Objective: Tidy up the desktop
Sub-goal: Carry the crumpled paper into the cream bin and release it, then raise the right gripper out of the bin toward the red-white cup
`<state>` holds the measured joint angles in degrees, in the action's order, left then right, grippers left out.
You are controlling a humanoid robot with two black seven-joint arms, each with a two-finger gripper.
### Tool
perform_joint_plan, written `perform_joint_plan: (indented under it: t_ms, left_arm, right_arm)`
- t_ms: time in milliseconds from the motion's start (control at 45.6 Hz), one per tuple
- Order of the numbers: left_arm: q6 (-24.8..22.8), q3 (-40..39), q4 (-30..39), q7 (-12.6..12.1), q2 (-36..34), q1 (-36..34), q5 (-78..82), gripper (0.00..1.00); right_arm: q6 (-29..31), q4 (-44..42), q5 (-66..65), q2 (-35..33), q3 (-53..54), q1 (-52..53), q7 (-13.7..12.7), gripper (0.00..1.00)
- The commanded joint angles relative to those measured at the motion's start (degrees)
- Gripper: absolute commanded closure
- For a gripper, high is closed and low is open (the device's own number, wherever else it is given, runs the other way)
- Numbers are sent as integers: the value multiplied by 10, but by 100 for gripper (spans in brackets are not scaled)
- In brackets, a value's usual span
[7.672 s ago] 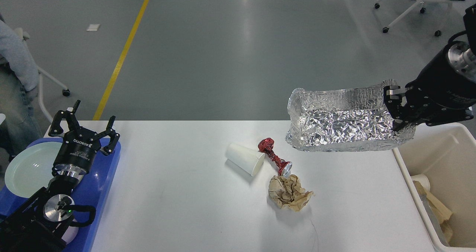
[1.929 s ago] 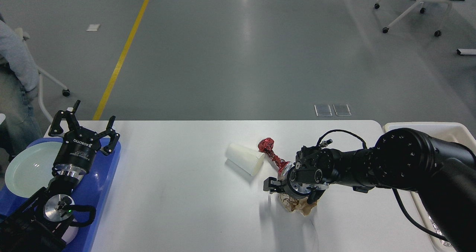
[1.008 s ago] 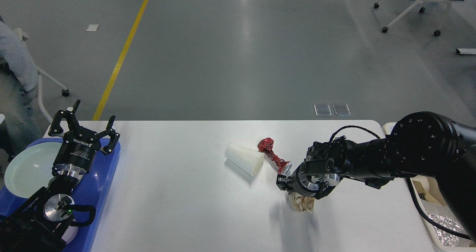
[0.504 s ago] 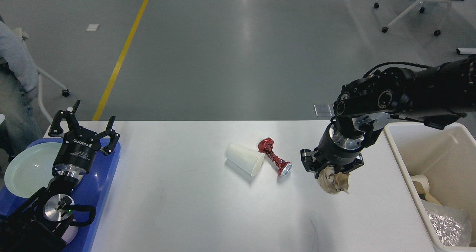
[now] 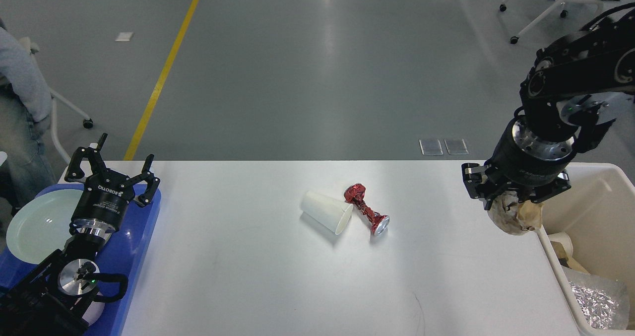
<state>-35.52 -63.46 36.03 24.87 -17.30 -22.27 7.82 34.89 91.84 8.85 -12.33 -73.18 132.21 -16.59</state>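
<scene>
Left end effector (image 5: pixel 111 165), marked ROBOTIQ, fingers spread and empty over blue tray (image 5: pixel 134 236); white table (image 5: pixel 248 276) spans centre with tipped paper cup (image 5: pixel 326 218) touching crushed red can (image 5: pixel 366 208); right end effector (image 5: pixel 513 204) grips crumpled brown paper (image 5: pixel 513 217) by bin (image 5: pixel 595 197).

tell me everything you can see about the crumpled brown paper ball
The crumpled brown paper ball is a tan, heavily creased wad of what looks like kraft paper, roughly round with ragged folds. It hangs in the air, pinched from above by the right pincer, which hides its top. It sits over the right end of the desktop, right at the near-left rim of the cream-white bin, not yet inside. Nothing else appears to touch it.
</scene>
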Motion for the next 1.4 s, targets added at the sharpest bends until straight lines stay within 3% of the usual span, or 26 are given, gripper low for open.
perform_joint_plan:
  t_ms: [0, 88, 285, 482, 679, 855, 1074, 1381]
  left_arm:
    - [0, 0, 0, 0, 0, 0, 0, 4]
    - [-1, 0, 0, 0, 0, 0, 0, 4]
    - [0, 0, 0, 0, 0, 0, 0, 4]
    - [0, 0, 0, 0, 0, 0, 0, 4]
    - [0, 0, 0, 0, 0, 0, 0, 4]
    - [-1, 0, 0, 0, 0, -1, 0, 4]
    - [0, 0, 0, 0, 0, 0, 0, 4]
    - [0, 0, 0, 0, 0, 0, 0, 4]
  right_arm:
    - [-8, 3, 3, -18, -22, 5, 1, 100]
    - [-17, -30, -6, -77, -54, -42, 2, 100]
    - [-98, -163, -64, -237, -52, -199, 3, 100]
    - [-127, -356, -134, -320, 90, -423, 7, 100]
    - [-158, -606, -137, -278, 304, -714, 7, 100]
    - [-297, -745, -139, -173, 338, -854, 8, 100]
    - [-467, -844, -133, -68, 336, -961, 9, 100]
    - [-475, -868, -132, -30, 334, -989, 9, 100]
